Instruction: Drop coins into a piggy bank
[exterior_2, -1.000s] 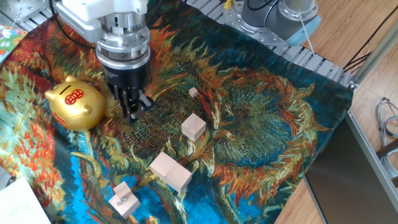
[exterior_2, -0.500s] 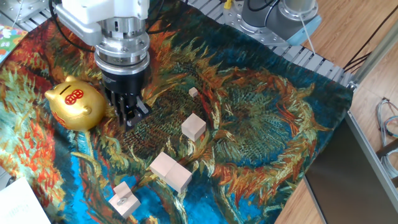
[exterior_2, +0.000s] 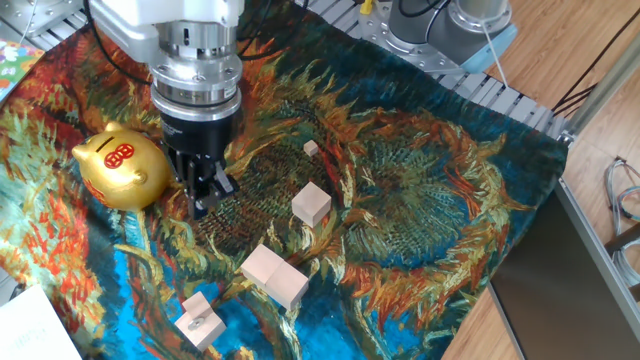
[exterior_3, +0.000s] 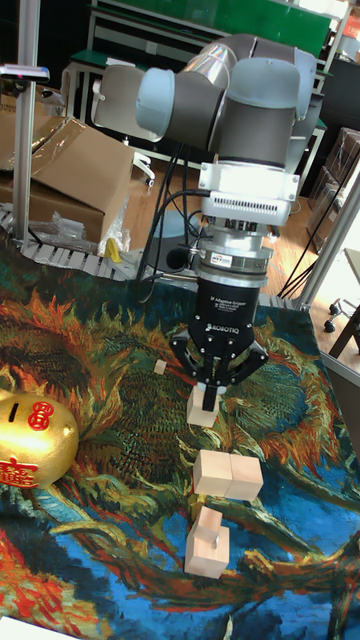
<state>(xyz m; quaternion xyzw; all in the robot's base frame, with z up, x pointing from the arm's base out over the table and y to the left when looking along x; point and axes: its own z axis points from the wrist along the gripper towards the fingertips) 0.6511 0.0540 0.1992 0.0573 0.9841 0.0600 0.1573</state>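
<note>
Your piggy bank (exterior_2: 121, 168) stands upright at the left of the desk (exterior_2: 420, 190), long axis running left-right, its snout end toward the left edge. Your end effector (exterior_2: 203, 197) hangs just right of it, fingers pinched together, contents indiscernible.

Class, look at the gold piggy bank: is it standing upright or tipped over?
Upright. The piggy bank sits on the patterned cloth with its coin slot facing up in the tall view and the red emblem level on its side.

Tool (exterior_2: 203, 195) fingers close together, hanging just right of gold piggy bank (exterior_2: 122, 168); wooden blocks (exterior_2: 274, 276) nearby.
</note>
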